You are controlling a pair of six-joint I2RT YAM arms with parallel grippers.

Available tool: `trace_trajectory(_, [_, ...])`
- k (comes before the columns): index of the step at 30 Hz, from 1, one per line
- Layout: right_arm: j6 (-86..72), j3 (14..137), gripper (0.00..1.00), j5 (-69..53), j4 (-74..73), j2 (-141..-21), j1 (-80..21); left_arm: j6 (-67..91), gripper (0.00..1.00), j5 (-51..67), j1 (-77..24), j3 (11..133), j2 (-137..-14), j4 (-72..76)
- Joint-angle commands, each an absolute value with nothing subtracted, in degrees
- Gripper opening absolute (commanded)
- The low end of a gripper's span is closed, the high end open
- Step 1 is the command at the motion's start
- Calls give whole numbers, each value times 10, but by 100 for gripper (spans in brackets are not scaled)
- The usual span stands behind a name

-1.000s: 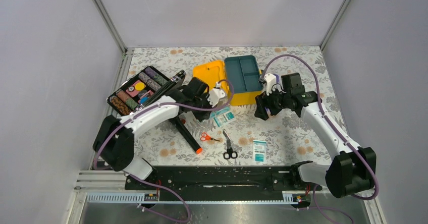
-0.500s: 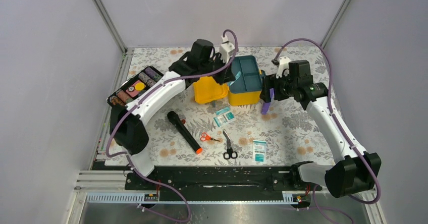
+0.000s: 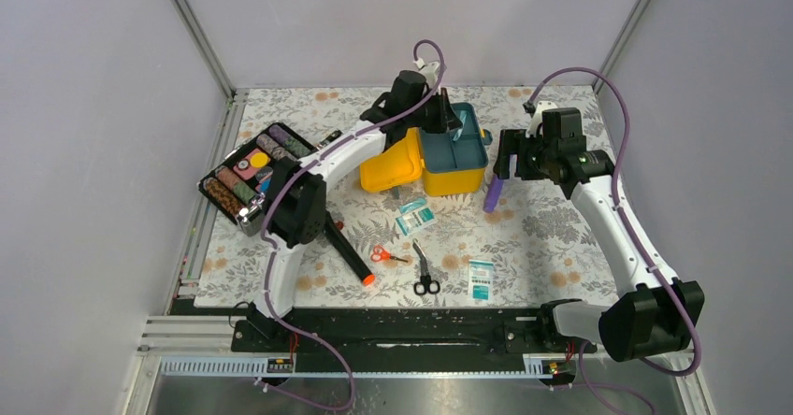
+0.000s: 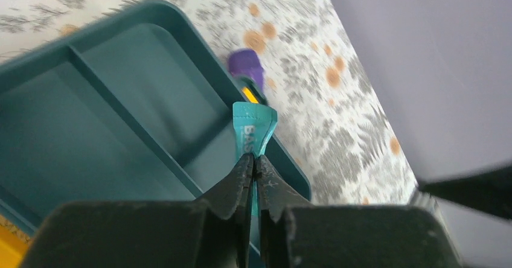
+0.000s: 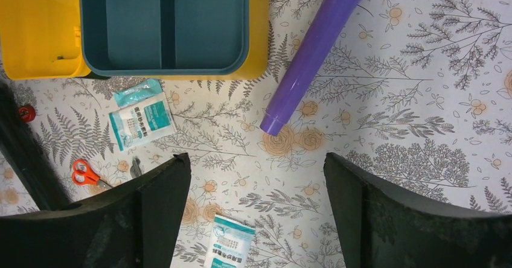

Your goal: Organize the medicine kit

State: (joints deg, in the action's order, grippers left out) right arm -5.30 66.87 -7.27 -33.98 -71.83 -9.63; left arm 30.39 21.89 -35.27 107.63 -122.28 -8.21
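A: Entry, medicine kit. Location?

B: Desk, toward 12 o'clock in the top view. It is a bright yellow box with its lid swung open at the 9 o'clock side. A teal divided tray sits in the body.

A: Left claw?

B: Pinched tight on a teal sachet, above the tray's rim.

A: Right claw?

B: Spread wide and holding nothing, above the desk near the kit's 3 o'clock. A purple tube lies below it, just beside the kit at 4 o'clock.
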Motion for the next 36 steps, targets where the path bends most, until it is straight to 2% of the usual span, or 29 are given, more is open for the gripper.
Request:
trace_trajectory(1, [-66,664,87,-66,-332,-712,-93,347,9,82,-352,1160,-1254,-40])
trace_trajectory(7, [-65,643,87,-67,-333,-699,-93,327,11,36,-355,1213,-1303,-44])
trace_trajectory(14, [-70,632,87,-71,-328,-699,-91,339,19,46,-360,1199,-1301,-46])
trace_trajectory(20, [-69,644,87,-78,-325,-713,-91,311,36,53,-355,1202,-1274,-39])
trace_trajectory(23, [-65,646,87,-77,-318,-716,-91,267,48,119,-338,1184,-1228,-29])
trace_trajectory(27, [-67,637,87,-77,-303,-717,-90,192,53,199,-321,1093,-1110,-72])
trace_trajectory(31, [-76,629,87,-84,-289,-719,-90,58,56,222,-321,892,-931,-76])
trace_trajectory(36, [-86,627,87,-94,-277,-729,-89,-121,56,287,-320,690,-803,-141])
